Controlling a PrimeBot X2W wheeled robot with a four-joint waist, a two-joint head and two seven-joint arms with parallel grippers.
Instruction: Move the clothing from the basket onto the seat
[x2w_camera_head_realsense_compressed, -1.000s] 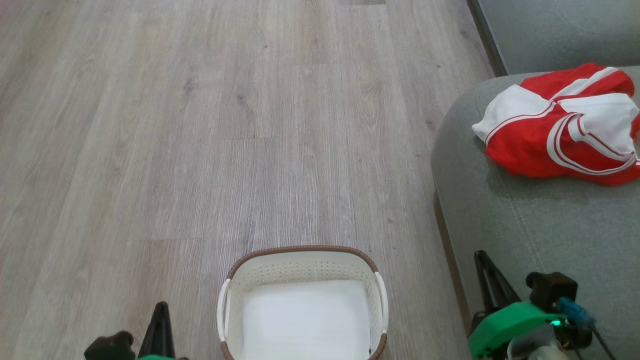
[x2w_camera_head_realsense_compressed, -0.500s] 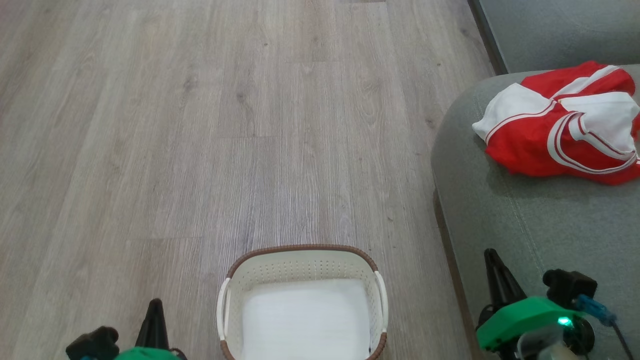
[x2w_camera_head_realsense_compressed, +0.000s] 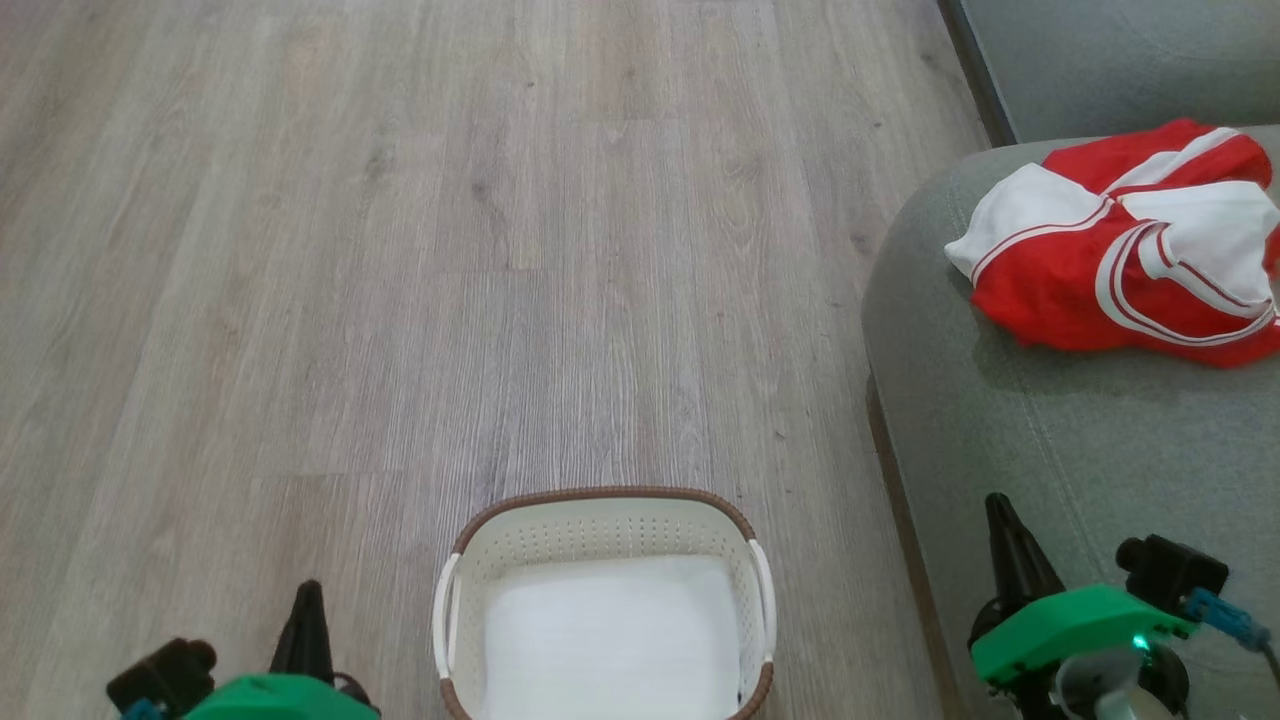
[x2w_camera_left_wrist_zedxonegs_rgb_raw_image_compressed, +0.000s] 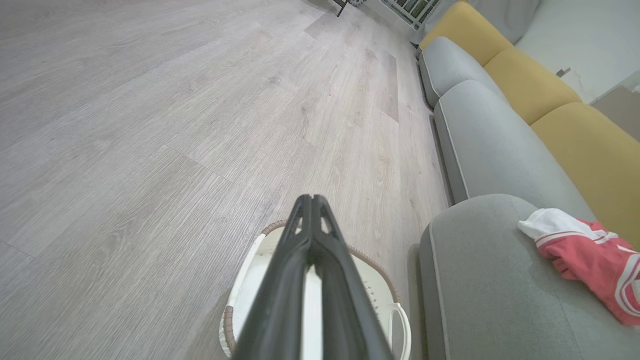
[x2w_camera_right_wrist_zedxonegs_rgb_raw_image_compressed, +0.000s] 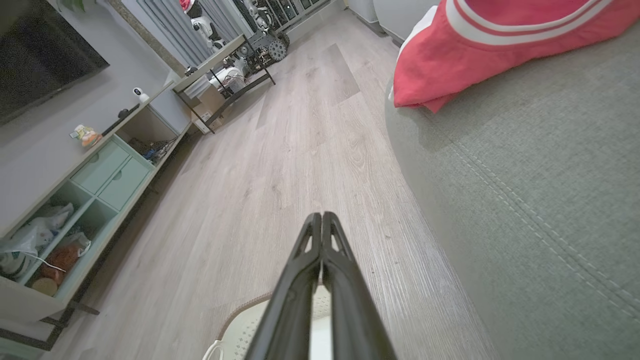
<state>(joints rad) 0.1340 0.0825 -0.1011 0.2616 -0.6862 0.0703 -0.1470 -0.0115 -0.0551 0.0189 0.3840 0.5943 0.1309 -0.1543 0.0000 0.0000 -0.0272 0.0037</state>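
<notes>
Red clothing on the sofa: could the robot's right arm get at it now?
Probably yes: only bare seat cushion lies between the right arm and the clothing, nothing blocking. Its jaws are shut, so they'd need to open.

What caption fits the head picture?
Red-and-white matte clothing lies on the grey-green fabric seat; cream plastic basket stands on grey wooden floor.

We see the clothing (x2w_camera_head_realsense_compressed: 1120, 250), a crumpled red heap with white panels and thin stripes, lying on the grey-green seat (x2w_camera_head_realsense_compressed: 1080, 450) (near its rounded corner). The cream, brown-rimmed basket (x2w_camera_head_realsense_compressed: 600, 497) stands upright on the floor (x2w_camera_head_realsense_compressed: 400, 300) beside the seat, well apart from the clothing.
</notes>
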